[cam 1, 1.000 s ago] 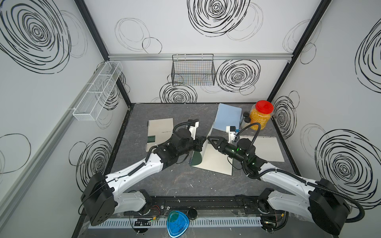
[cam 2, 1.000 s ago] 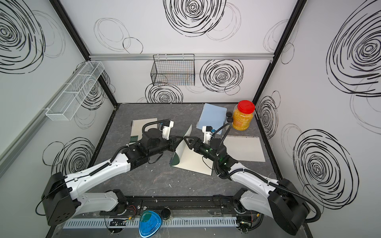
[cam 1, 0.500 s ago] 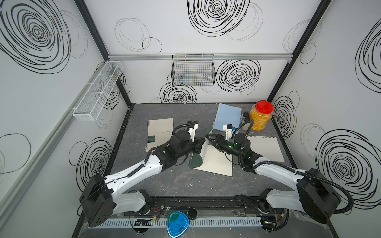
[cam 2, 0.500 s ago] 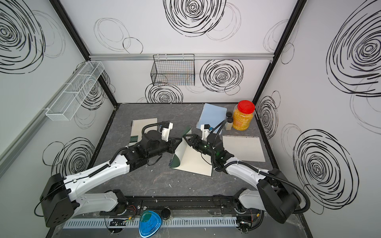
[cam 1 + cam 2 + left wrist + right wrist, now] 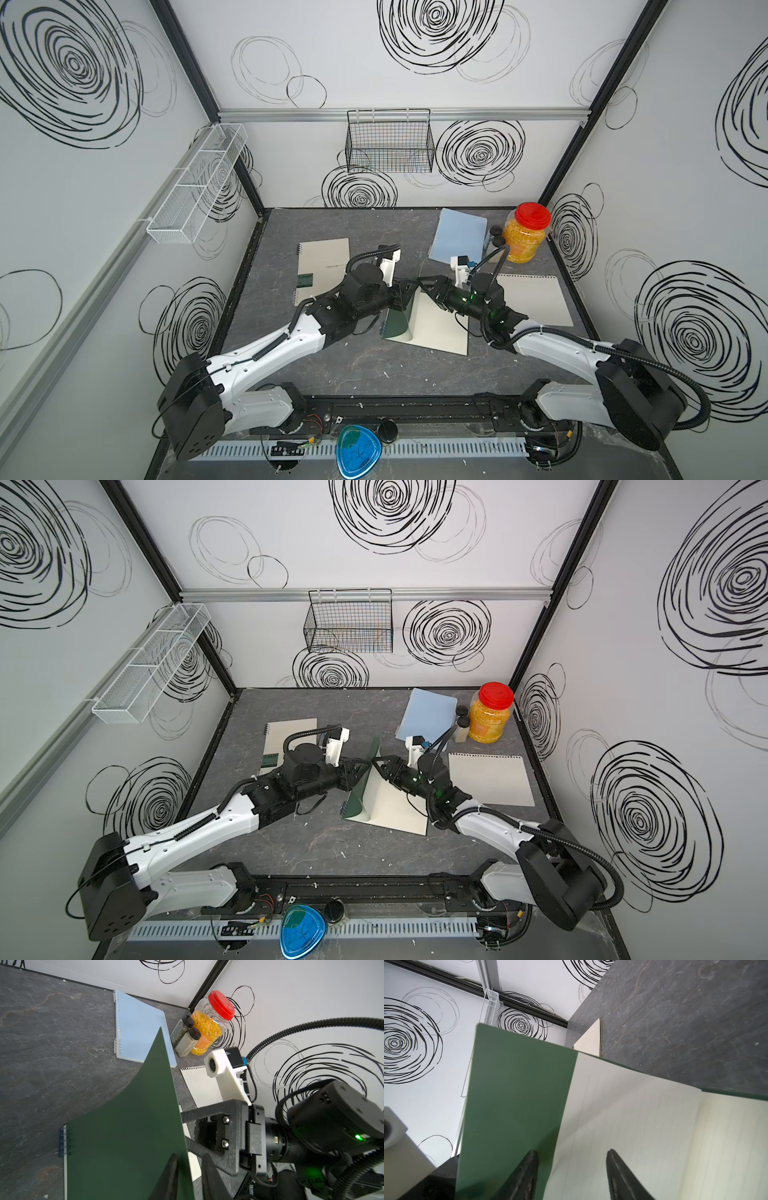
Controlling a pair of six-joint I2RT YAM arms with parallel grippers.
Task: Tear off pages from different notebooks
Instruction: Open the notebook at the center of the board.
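The dark green notebook lies mid-table, its cover curled upright over a cream page. My left gripper stands slightly open astride the cover's raised edge, with a gap at one finger. From the other side my right gripper is open, one finger against the cover and one over the page. In both top views the two grippers meet at that edge. A loose lined page lies to the right. The cream notebook and the light blue notebook lie flat behind.
A red-lidded jar and two small bottles stand at the back right corner. A black wire basket hangs on the back wall and a white mesh shelf on the left wall. Paper scraps dot the table.
My right gripper has moved in to the raised cover edge and narrowed its jaws. The left gripper, shut on the cover before, has loosened.
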